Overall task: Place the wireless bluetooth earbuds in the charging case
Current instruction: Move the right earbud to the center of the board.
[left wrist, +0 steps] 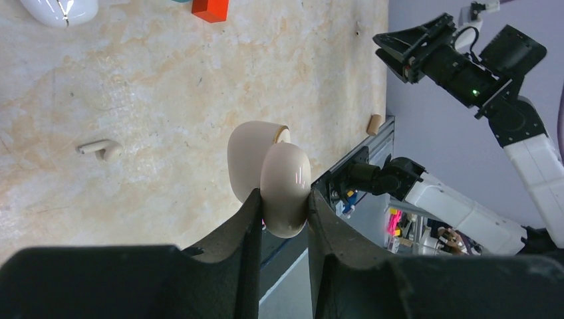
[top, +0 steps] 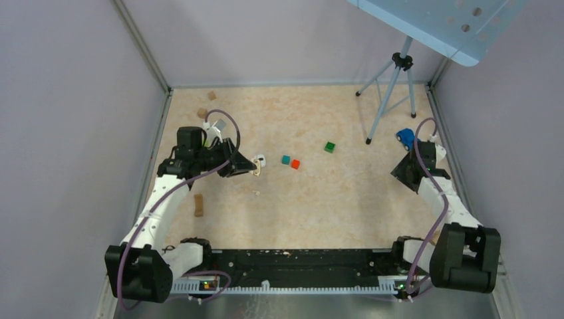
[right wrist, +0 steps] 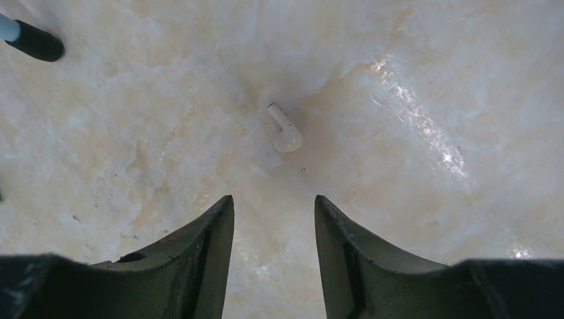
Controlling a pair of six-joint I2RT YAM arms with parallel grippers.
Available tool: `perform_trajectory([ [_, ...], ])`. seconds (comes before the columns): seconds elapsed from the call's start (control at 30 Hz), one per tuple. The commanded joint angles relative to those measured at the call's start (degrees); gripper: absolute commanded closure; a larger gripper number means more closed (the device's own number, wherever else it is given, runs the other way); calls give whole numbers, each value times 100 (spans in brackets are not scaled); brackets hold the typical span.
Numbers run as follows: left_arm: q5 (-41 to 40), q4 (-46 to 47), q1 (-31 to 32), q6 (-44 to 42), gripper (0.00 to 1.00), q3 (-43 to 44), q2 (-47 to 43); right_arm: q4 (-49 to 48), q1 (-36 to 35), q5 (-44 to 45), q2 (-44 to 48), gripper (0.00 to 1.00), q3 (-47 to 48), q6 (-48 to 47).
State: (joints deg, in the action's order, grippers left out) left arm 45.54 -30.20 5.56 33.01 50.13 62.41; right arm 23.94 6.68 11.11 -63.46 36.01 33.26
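- While my left claw (left wrist: 282,194) is clamped shut on the charging case (left wrist: 269,166), the cream shell stands hinged open. One rounded half is pinched between my two fingers (left wrist: 233,232) and the other juts out beyond them. The case is held clear of the table (left wrist: 166,80).
- The first earbud (left wrist: 100,149) lies loose on the marbled tabletop, apart from the case. From overhead it is a pale speck just on the base side of my left claw.
- My right claw (right wrist: 273,199) hangs over the table's right side with its fingers partway apart — nothing sits between them.
- The second earbud (right wrist: 286,133) lies flat just ahead of those right fingertips, roughly in line with the gap. Its bud end is nearer to me and its stem points away, and nothing touches it.
- A glossy white rounded object (left wrist: 60,10) sits near my left claw, on the far side of the case.
- A teal cube (top: 285,159) and an orange-red cube (top: 295,163) sit side by side at mid-table, with a green cube (top: 330,147) farther right.
- A blue toy car (top: 404,137) rests near my right wrist, beside a tripod (top: 392,86) whose black foot shows at the corner of my right wrist view.
- Three tan wooden blocks (top: 198,205) are scattered along the left side.
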Motion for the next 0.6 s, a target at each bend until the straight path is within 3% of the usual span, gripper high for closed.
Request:
perform_trajectory([
  [0.0,236,260,-20,-92,100,27,-27,-631,78,-233,-572,54,316,-545],
  [0.17,263,230,-20,-121,100,-7,-79,-808,180,-263,-1217,56,364,-737],
  [0.57,372,310,-20,12,100,-36,-49,-1119,191,282,-1817,67,299,-1173],
])
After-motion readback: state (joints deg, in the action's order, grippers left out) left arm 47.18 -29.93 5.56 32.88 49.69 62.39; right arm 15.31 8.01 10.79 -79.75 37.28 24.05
